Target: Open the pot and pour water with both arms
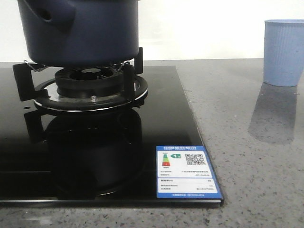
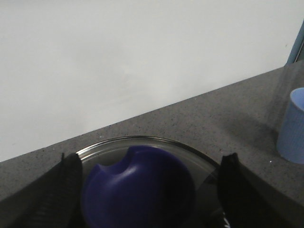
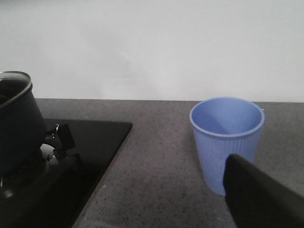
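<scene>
Nearest thing up front is the sticker on the corner of the black glass stove, then the burner stand, and sitting on that is the pot, upright, so its long axis runs straight up and down, with the stubby handle sticking out toward the camera and a bit left. Lid's still on: the left wrist view looks down at the glass lid with its blue knob sitting between the left gripper fingers, which are spread wide on either side and not clearly touching it. Biggest risk I'd guess is a sloppy pinch on that rounded knob, so the lid slips or drags the pot off the stand. The right gripper shows both dark fingers, so I can tell it's wide. It's right by the blue cup, off on the counter, so a bump could tip it.
</scene>
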Action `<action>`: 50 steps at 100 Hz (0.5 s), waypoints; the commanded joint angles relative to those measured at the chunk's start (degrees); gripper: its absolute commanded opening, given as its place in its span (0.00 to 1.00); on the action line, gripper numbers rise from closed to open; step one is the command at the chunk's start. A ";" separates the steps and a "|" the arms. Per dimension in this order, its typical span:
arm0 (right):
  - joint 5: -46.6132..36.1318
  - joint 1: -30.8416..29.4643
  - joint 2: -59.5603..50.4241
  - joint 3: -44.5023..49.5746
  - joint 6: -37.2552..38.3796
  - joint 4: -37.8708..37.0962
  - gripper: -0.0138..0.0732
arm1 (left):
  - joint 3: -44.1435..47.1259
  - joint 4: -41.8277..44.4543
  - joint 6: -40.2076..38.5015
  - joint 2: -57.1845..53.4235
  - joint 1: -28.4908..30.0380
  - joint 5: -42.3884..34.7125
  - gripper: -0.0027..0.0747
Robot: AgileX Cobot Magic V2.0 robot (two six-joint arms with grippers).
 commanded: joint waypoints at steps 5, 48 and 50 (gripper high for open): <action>0.33 -0.27 -0.27 -4.70 -0.12 -2.39 0.61 | -2.04 -0.26 -0.12 -6.50 2.33 0.06 0.73; -3.42 -0.27 -0.27 -11.45 -0.12 -2.40 0.08 | 2.78 -0.26 -0.12 -24.81 17.57 9.22 0.16; -4.12 -0.27 -0.27 -11.20 -0.12 -2.40 0.08 | 3.75 -0.26 -0.12 -25.83 17.81 9.11 0.10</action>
